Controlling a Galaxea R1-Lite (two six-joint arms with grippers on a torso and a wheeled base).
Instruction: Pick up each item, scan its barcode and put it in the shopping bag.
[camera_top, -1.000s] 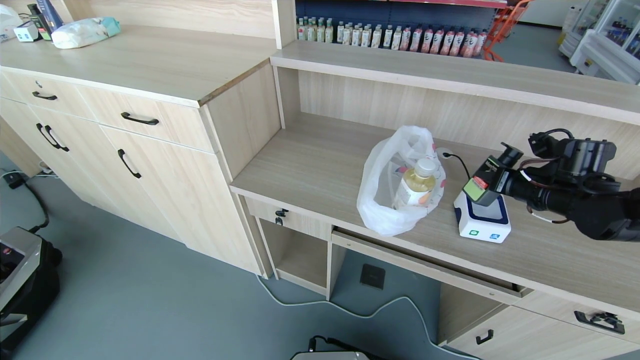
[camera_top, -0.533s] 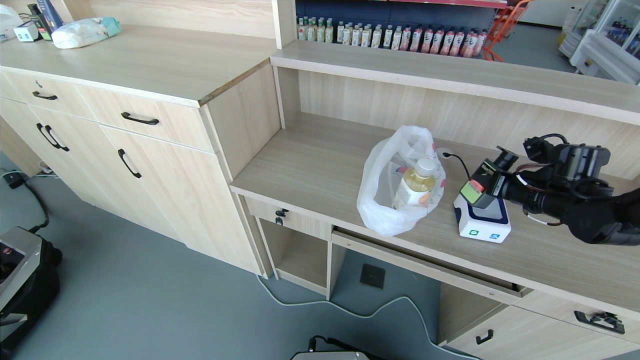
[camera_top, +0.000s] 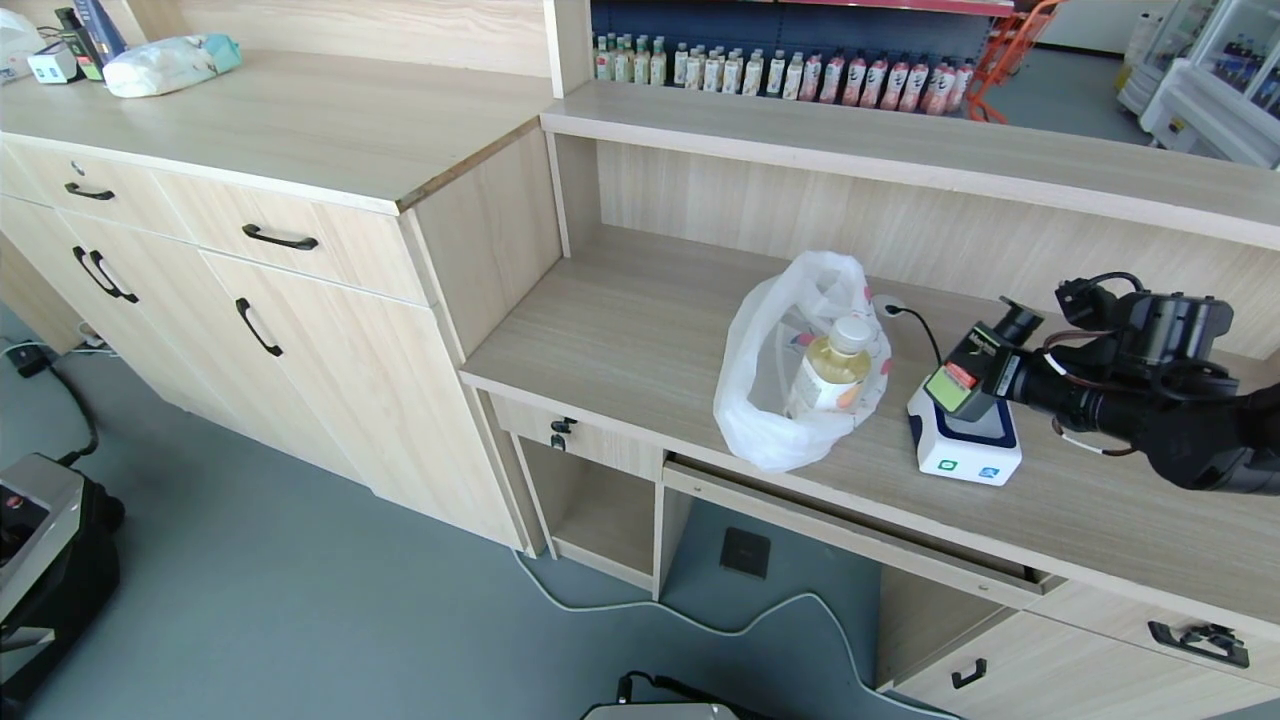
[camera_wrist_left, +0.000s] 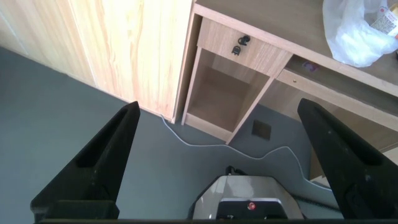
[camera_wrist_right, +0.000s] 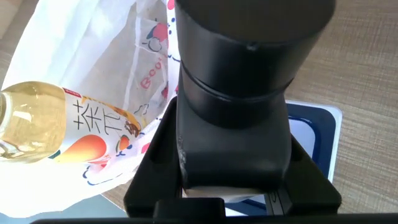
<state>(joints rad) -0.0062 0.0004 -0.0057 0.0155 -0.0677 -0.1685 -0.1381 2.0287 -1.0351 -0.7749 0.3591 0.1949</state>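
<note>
While the left gripper (camera_wrist_left: 217, 106) is held high, pointed down at the grey floor (camera_wrist_left: 81, 118) in front of the desk, its fingers are spread wide with nothing between them. The right arm lies extended nearly level over the tabletop (camera_top: 640, 330) from the right side, wrist turned so that the fingers point left. The right gripper (camera_top: 985, 362) is closed on a small dark item (camera_top: 960, 378) with a green and red face. It holds the item tilted just above the white and blue scanner (camera_top: 968, 458), which stands near the tabletop's front edge. Whether the item touches the scanner cannot be told. Just beside the scanner, to its left, the white shopping bag (camera_top: 755, 400) sits open on the tabletop. A bottle (camera_top: 832, 372) of pale yellow drink leans inside it with its white cap up. Farther back, beyond the raised counter ledge (camera_top: 900, 150) behind the tabletop, a row of bottles (camera_top: 780, 72) lines a shop shelf.
</note>
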